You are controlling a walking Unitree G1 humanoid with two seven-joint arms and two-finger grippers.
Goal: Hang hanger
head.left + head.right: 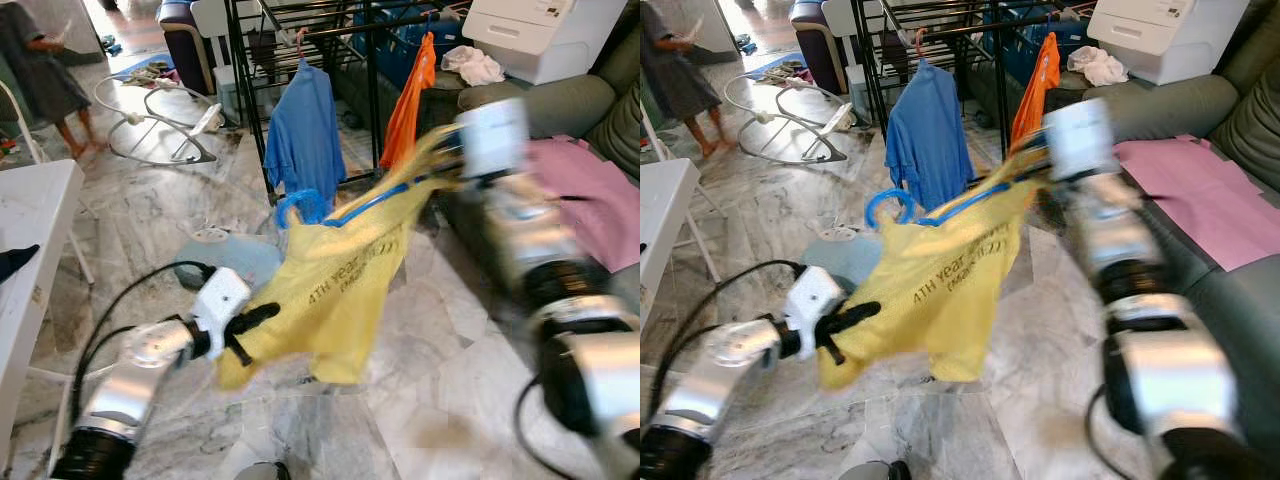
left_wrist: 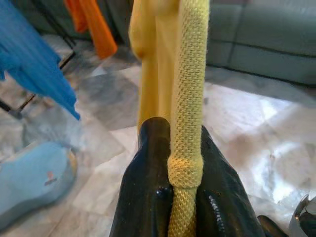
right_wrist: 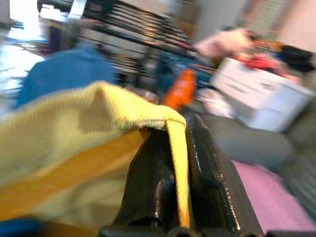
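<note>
1. A yellow shirt (image 1: 340, 280) on a blue hanger (image 1: 345, 212) is hanging in the air between the two arms, above the marble floor (image 1: 440, 360) and in front of the rack (image 1: 300, 30).
2. The left hand (image 1: 245, 325) is pinching the shirt's lower left hem; in the left wrist view its two black fingers (image 2: 148, 197) are closing tight on a ribbed yellow edge.
3. The right hand (image 3: 180, 163) is gripping the shirt's upper right edge, a thin yellow fold clamped between its fingers. In the head views this arm is badly blurred, and the fingertips are being hidden by cloth.
4. Most of the hanger is being covered by the shirt; its hook and one bar are showing.
5. A blue shirt (image 1: 300, 135) and an orange garment (image 1: 408, 100) are hanging on the rack, its top cut off.
6. A pink cloth (image 1: 1200, 195) is lying on the sofa (image 1: 1170, 100), partly behind the right arm.
7. A person (image 1: 40, 70) is standing far left, cropped by the frame.
</note>
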